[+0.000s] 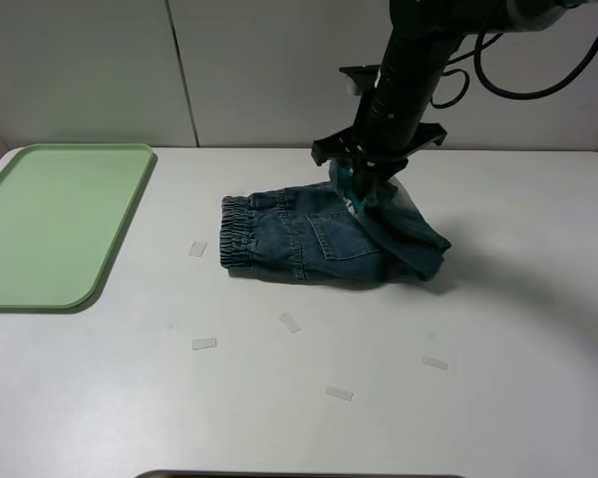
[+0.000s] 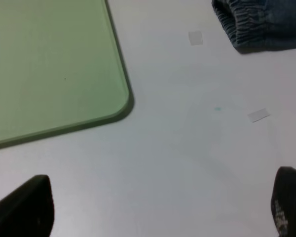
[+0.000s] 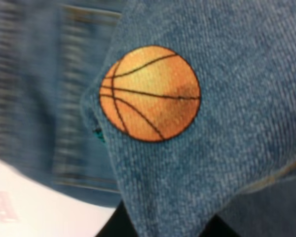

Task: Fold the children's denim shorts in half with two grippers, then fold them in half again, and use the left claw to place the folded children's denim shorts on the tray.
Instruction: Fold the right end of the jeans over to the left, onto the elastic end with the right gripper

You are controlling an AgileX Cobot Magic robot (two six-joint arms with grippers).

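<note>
The children's denim shorts [image 1: 299, 239] lie folded on the white table, elastic waistband to the left. My right gripper [image 1: 364, 194] is shut on the shorts' leg end and holds it lifted above the right part of the shorts. In the right wrist view denim [image 3: 237, 74] fills the frame, with an orange basketball patch [image 3: 150, 93] on it. My left gripper [image 2: 157, 205] is open and empty over bare table, near the pale green tray [image 2: 49, 64]. The waistband [image 2: 256, 22] shows in a corner of that view. The left arm is out of the exterior high view. The tray [image 1: 60, 219] lies at the far left.
Several small clear tape pieces lie on the table, such as one [image 1: 197, 249] left of the waistband and one [image 1: 290, 323] in front of the shorts. A white wall stands behind the table.
</note>
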